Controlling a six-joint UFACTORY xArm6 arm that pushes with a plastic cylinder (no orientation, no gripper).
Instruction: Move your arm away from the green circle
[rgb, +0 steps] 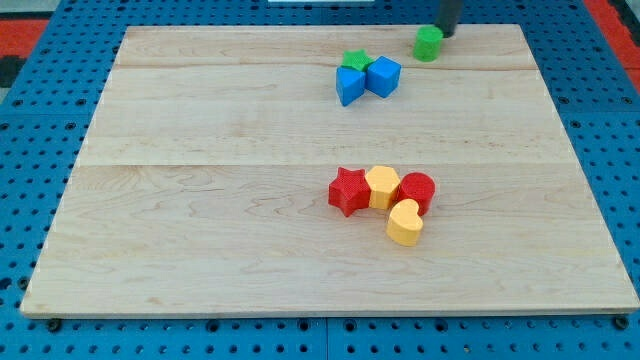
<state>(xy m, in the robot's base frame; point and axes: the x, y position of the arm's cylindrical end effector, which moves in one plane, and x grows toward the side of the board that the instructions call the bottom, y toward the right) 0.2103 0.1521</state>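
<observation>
Nearest to you, low in the right-centre of the frame, a yellow heart block (404, 223) is sitting on the wooden board (200, 200). It's pressing up against a row of three just above it: a red star (347, 190) on the left, a yellow block (382, 186) in the middle (looks hexagon-ish, hard to call), and a red round block (416, 191) on the right, all touching.

Further up, near the top centre, you're seeing two blue blocks bunched together, a blue one (349, 85) on the left and a blue cube (383, 76) beside it, with a green star (355, 60) tucked in behind them.

The green circle (428, 43) is sitting at the top edge, right of that bunch. My tip (445, 35) is hanging right at its upper-right side, looking like it's touching. No fingers on this rig, just a bare rod, so nothing's being grasped.
</observation>
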